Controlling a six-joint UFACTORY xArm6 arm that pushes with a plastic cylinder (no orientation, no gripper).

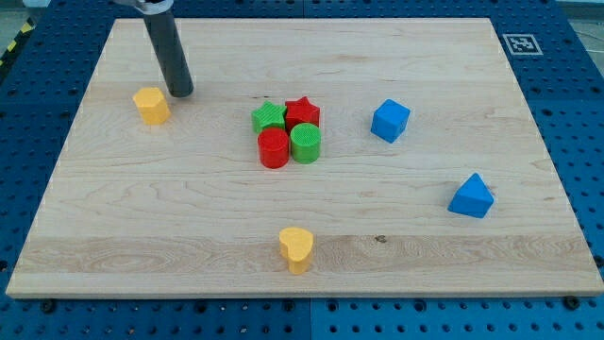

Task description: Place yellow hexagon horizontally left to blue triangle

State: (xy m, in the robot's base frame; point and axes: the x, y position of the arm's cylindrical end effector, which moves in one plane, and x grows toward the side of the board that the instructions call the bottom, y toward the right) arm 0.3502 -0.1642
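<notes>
**Tip parked beside the yellow hexagon, upper left**

My tip (181,93) sits in the upper left of the frame, just beside the yellow hexagon (151,105), at its upper right. No fingers here, only a bare rod, holding nothing. The blue triangle (471,196) is far off at the right, well apart from the hexagon. Centre of the tabletop (189,208): a tight cluster, green star (269,116), red star (303,111), red cylinder (274,147), green cylinder (306,143). A blue cube (390,120) stands right of them. Bottom centre, a yellow heart (296,248).
</notes>
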